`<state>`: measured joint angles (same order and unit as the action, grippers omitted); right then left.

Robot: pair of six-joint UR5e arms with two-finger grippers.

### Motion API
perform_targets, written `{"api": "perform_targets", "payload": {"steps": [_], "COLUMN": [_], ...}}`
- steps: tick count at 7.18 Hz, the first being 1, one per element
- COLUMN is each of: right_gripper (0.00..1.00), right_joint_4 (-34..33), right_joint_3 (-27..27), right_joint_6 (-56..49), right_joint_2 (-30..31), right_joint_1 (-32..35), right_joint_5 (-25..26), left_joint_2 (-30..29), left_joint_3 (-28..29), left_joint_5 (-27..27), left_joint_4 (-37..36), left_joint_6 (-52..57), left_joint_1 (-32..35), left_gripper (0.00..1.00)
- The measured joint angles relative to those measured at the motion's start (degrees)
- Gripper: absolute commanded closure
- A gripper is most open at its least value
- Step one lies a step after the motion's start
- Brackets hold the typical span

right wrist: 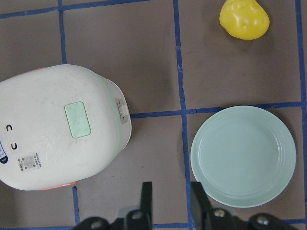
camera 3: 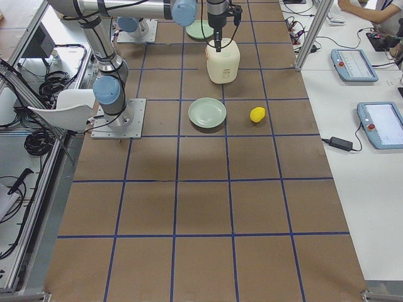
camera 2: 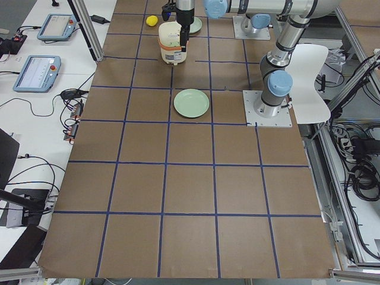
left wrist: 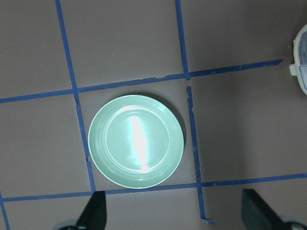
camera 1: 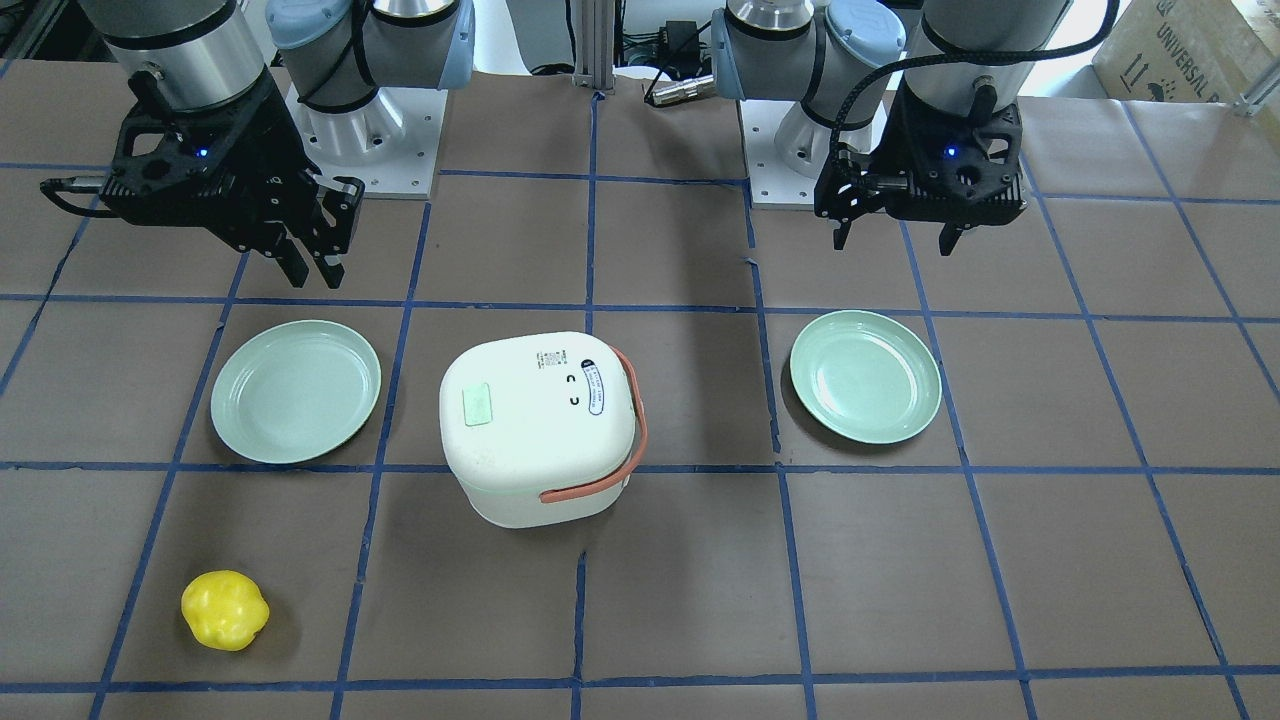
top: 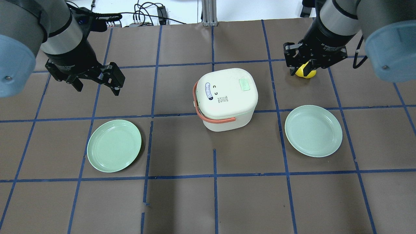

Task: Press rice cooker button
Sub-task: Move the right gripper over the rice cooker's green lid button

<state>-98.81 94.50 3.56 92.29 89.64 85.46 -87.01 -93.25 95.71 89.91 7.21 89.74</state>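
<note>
The white rice cooker point(camera 1: 540, 430) with an orange handle stands mid-table. It has a pale green rectangle point(camera 1: 478, 404) on its lid, also seen in the right wrist view point(right wrist: 77, 120), and a small white tab point(right wrist: 122, 108) on its side. My right gripper point(camera 1: 312, 268) hangs above the table, apart from the cooker and on the robot's side of it. It is empty, with its fingers point(right wrist: 146, 201) only a narrow gap apart. My left gripper point(camera 1: 895, 235) is wide open and empty, high above a plate, well clear of the cooker point(top: 227, 97).
Two pale green plates lie on either side of the cooker, one point(camera 1: 295, 390) on my right and one point(camera 1: 865, 375) on my left. A yellow toy pepper point(camera 1: 224, 610) sits at the far side, beyond the right-hand plate. Blue tape lines grid the brown table.
</note>
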Motion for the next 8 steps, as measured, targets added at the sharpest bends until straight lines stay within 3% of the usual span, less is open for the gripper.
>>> {"api": "perform_targets", "payload": {"steps": [4,8], "right_gripper": [0.95,0.95], "right_joint_4": [-3.12,-6.23], "right_joint_3": [-1.34,-7.95], "right_joint_6": [2.76,6.11], "right_joint_2": [-5.07,-13.34], "right_joint_1": [4.99,10.87], "right_joint_5": [-0.17,1.96], "left_joint_2": [0.0,0.0], "left_joint_3": [0.0,0.0], "left_joint_5": [0.0,0.0], "left_joint_4": [0.0,0.0], "left_joint_6": [0.0,0.0], "left_joint_1": [0.0,0.0], "left_gripper": [0.0,0.0]}}
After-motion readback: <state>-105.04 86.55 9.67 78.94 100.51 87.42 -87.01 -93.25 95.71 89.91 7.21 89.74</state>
